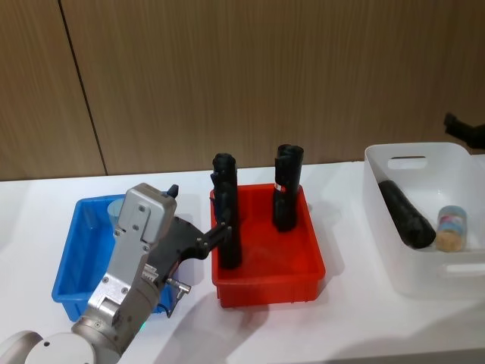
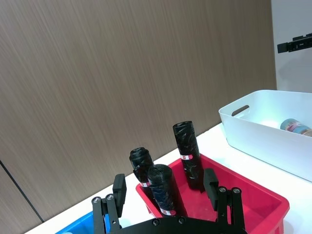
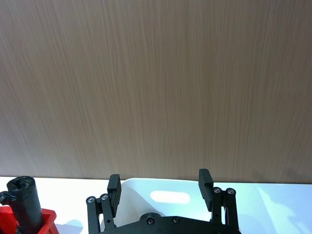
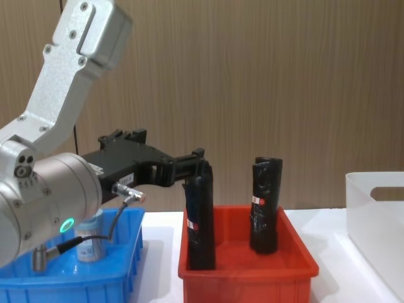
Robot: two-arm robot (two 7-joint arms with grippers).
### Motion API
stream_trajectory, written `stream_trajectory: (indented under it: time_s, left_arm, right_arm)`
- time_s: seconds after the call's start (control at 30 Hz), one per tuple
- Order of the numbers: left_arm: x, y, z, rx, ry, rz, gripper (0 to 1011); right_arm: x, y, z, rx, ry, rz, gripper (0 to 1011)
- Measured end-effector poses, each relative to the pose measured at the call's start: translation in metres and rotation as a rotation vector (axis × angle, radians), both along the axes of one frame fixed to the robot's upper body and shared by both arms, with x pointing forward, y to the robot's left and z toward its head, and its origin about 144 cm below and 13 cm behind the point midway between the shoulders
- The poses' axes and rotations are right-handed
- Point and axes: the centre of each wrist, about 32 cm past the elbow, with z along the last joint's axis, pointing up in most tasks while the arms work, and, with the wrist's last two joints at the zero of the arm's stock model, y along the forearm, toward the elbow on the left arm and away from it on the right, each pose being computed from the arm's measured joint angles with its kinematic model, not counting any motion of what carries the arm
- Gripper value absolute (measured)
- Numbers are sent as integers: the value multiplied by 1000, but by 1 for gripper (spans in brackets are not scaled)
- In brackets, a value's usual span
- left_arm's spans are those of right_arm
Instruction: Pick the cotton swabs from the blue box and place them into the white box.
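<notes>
One cotton swabs jar [image 4: 91, 243] with a pale lid stands in the blue box [image 1: 76, 258] at the left, partly behind my left arm. Another cotton swabs jar [image 1: 452, 228] lies in the white box [image 1: 394, 250] at the right, beside a black roll [image 1: 407, 213]. My left gripper [image 1: 197, 211] hangs open and empty over the edge between the blue box and the red bin, pointing at the rolls. In its wrist view the left gripper [image 2: 165, 187] holds nothing. My right gripper [image 3: 159, 185] is open and empty, raised above the white box [image 3: 185, 187].
A red bin [image 1: 303, 280] stands mid-table between the two boxes, with up to three tall black wrapped rolls [image 1: 288, 186] upright in it. The nearest roll [image 1: 229, 227] stands just in front of the left fingers. A wooden wall runs behind the table.
</notes>
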Motion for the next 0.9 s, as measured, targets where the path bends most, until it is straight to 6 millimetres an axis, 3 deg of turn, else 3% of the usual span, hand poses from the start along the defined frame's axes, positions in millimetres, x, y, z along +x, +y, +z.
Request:
stream_trajectory:
  time_s: [0.9]
  left_arm:
    - [0,0,0,0,0,0,1004]
  right_arm:
    - [-2,-1,-1,-1,-9,-8,1002]
